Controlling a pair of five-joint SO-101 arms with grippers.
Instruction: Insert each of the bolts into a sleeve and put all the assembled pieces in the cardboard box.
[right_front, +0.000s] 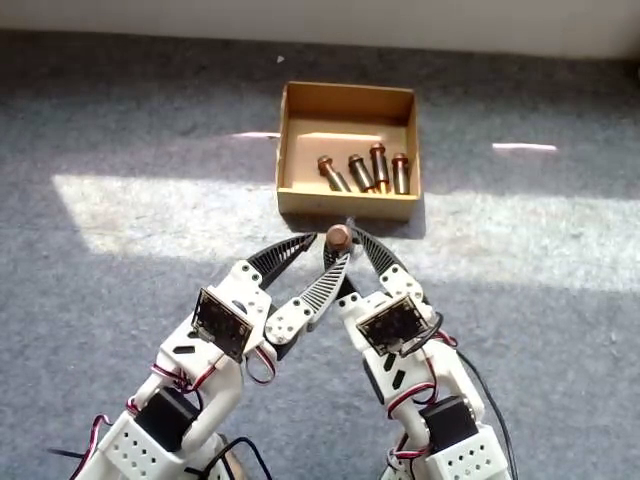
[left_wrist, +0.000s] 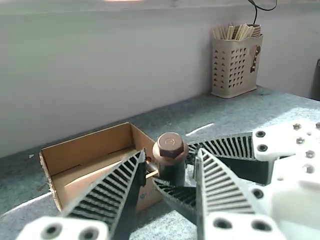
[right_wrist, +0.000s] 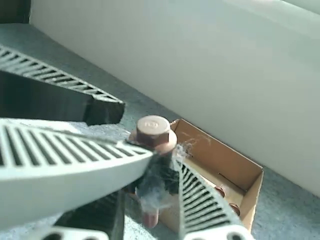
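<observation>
Desk (right_front: 120, 300): grey, carpet-like top with a broad band of sunlight across its middle. A pale wall (left_wrist: 100, 75) runs along the far edge.

Left arm (right_front: 200, 370) and right arm (right_front: 430, 400): both rise from the near edge and lean inward. Their tips meet near the middle of the desk, just in front of the box.

Cardboard box (right_front: 296, 110): open top, near the far edge, roughly central.

Slotted holder (left_wrist: 235, 65): beige, stands against the wall and holds pale sticks (left_wrist: 237, 31).

Left gripper (left_wrist: 170, 156): jaws spread, one finger on each side of the held piece. A narrow gap shows on at least one side. I cannot tell whether the other fingertip touches the bolt head.

Right gripper (right_front: 342, 240): jaws closed on the sleeve from the opposite side. Its ribbed fingers cross under and behind the left gripper's fingers.

Assembled pieces (right_front: 365, 172): four lie in the box side by side, along the near wall and towards the right half. Their heads point to the far wall.

Sleeve (left_wrist: 172, 172): dark, upright, held above the desk just beside the box's near wall.

Bolt (right_front: 338, 237): brown, seated in the sleeve, with its hexagonal head on top.
</observation>
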